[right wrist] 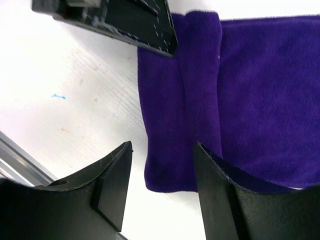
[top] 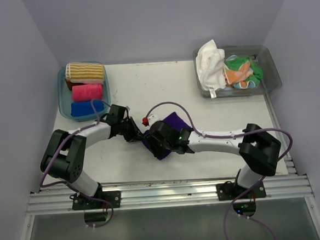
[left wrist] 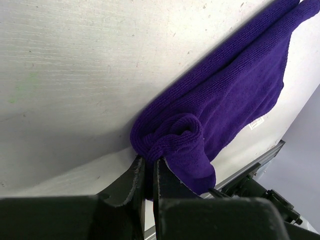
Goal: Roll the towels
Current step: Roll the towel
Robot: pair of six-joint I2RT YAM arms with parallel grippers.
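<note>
A purple towel lies at the table's middle, its near-left edge partly rolled. My left gripper is shut on the left end of that roll; in the left wrist view the jaws pinch the curled purple towel. My right gripper is open, low over the roll's other end; in the right wrist view its fingers straddle the rolled edge of the purple towel without gripping it. Rolled striped, pink and blue towels lie in a tub. White, green and orange towels lie loose in another.
The blue tub stands at the back left, the clear tub at the back right. The left gripper's black body shows at the top of the right wrist view. A metal rail runs along the table's near edge.
</note>
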